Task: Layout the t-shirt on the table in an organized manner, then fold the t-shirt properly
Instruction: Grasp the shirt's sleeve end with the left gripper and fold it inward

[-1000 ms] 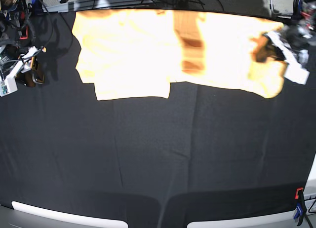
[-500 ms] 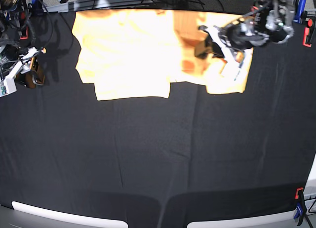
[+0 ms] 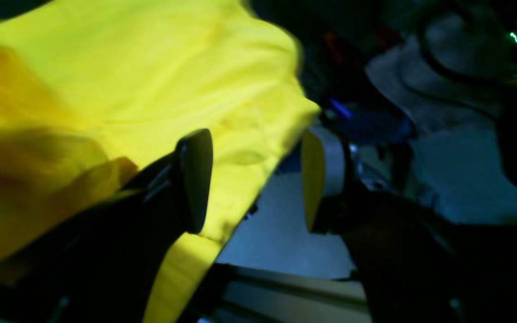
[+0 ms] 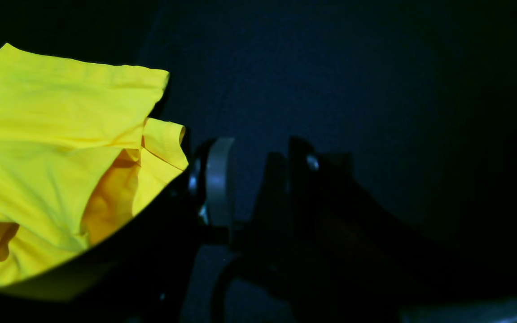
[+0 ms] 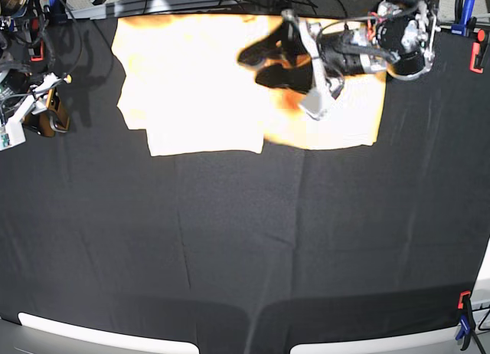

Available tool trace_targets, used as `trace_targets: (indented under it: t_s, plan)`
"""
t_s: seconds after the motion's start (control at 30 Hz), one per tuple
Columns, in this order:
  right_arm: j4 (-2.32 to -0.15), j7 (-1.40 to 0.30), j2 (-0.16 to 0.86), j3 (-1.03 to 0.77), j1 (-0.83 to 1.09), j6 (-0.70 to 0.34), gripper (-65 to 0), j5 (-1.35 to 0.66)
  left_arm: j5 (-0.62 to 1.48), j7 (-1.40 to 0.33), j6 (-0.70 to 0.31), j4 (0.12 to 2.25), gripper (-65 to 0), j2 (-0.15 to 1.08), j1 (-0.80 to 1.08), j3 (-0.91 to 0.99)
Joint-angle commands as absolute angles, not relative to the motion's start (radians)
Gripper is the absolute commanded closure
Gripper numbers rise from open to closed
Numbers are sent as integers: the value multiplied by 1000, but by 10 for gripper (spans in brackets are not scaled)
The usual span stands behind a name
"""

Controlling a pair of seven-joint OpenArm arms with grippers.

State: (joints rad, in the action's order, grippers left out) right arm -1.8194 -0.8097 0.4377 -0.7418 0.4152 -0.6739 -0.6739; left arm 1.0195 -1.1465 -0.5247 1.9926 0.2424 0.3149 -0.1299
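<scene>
**T-shirt spread along the far edge, both end effectors empty**

The t-shirt (image 5: 199, 78) lies across the top of the base view, on the black worktop (image 5: 245, 247), its right part doubled over into a squarer block ending short of the upper right corner. A short sleeve juts down at lower left of the cloth.

The left end effector (image 5: 306, 70) hangs over the shirt's folded right part, in the upper centre-right of the base view. In the left wrist view its jaws stand wide apart, with yellow fabric (image 3: 128, 89) behind the left finger and nothing pinched between them.

The right end effector (image 5: 34, 113) sits at the left edge of the base view, beside the shirt and apart from it. In the right wrist view its jaws are partly open with only dark worktop in the gap; the sleeve (image 4: 61, 134) lies at the left.
</scene>
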Motion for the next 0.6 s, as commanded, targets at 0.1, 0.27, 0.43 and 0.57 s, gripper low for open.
trace_targets:
  t_s: [0.1,0.27,0.43,0.57]
  plan:
    - [-1834,-786,457,-751,410,-673,-193,-693,967,-1111,-527,2060,-292,247,296,-20]
    - [-1834,-786,457,-751,410,-673,-193,-693,874,-1141,-524,2063,-292,247,300,131]
    - [-1834,-786,457,-751,410,-673,-193,-693,876,-1217,-524,2062,-292,248,380,141]
    - [-1834,-786,457,-751,410,-673,-193,-693,978,-1266,-565,2062,-292,248,470,64]
